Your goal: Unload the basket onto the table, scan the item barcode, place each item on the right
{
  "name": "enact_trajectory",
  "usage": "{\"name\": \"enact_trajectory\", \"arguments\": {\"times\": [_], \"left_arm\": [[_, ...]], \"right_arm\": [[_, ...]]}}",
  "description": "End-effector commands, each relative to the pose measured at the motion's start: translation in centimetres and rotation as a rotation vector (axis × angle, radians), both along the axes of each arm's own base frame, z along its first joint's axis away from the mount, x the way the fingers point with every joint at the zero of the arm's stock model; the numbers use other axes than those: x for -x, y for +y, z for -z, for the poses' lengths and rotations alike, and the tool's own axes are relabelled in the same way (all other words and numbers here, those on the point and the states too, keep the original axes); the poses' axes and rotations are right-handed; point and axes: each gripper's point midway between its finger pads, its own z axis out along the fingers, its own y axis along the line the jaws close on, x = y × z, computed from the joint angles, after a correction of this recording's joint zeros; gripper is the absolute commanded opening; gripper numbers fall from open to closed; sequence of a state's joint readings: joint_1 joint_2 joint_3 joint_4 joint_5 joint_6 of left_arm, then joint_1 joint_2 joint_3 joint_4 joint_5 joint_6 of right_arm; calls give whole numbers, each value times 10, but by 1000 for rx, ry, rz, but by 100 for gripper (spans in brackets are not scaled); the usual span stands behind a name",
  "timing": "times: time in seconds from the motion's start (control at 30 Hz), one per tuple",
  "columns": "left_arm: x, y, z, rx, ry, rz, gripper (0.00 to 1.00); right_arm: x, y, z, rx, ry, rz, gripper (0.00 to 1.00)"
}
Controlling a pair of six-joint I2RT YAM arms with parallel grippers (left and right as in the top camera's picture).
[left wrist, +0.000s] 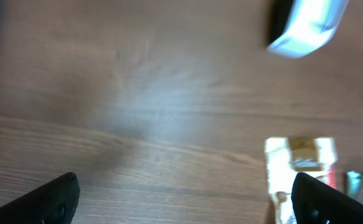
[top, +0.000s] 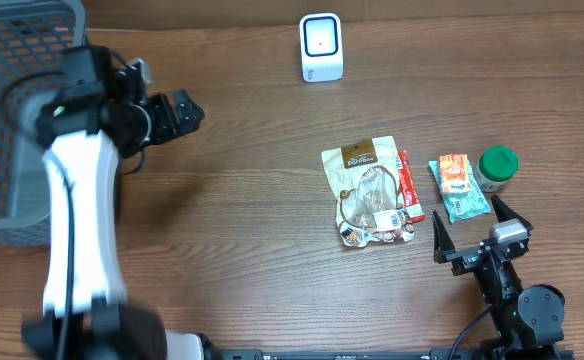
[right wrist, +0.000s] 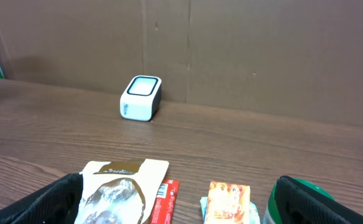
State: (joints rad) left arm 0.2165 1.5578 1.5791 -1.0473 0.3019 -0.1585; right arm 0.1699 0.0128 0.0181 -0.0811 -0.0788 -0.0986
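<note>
Left pincer (top: 188, 111): released, jaws spread wide, nothing between them, hovering over bare bench (top: 242, 250)
Right pincer (top: 468, 212): released as well, both fingers (right wrist: 45, 202) wide apart and empty, well above the bench
Scanner (top: 321, 47): small white box with a pale, dark-rimmed window, upright on the bench, far ahead of the right pincer and off to its left; ahead of the left pincer too, well apart from it
Pouch (top: 370, 192): flat on the bench, clear front with a brown-and-gold header, near the right pincer, ahead and to its left; untouched
Red packet (top: 410, 185): narrow, lying along the pouch's right edge and touching it, just ahead of the right pincer's left finger
Orange and teal packet (top: 459, 185): flat, just ahead of the right pincer, in line with the gap between its fingers
Jar (top: 497, 168): green lid, upright, just beside the orange and teal packet, ahead of the right pincer's right finger
Basket (top: 17, 110): grey mesh, to the left of the left pincer at the bench's edge
</note>
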Motion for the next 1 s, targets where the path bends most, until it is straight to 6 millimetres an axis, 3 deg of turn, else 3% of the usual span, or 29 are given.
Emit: {"name": "enact_trajectory", "arguments": {"times": [0.0,0.07,0.23,0.37,0.5,0.7,0.97], "left_arm": [[34,-9,-85,-47,-235,-1,100],[56,-13,-115,-67,-330,-1,100],[107,-25,-170,-108,-520,0,100],[131,-30,-190,-125,-599,0,100],[145,-33,-194,-131,-627,0,100],[167,-38,-176,-132,-630,0,100],[201,-45,-98,-115,-548,0,100]], "right_arm": [[0,0,2,3,-3,0,100],[0,0,2,3,-3,0,100],[0,0,2,3,-3,0,100],[0,0,2,3,-3,0,100],[0,0,2,3,-3,0,100],[0,0,2,3,-3,0,100],[0,0,2,3,-3,0,100]]}}
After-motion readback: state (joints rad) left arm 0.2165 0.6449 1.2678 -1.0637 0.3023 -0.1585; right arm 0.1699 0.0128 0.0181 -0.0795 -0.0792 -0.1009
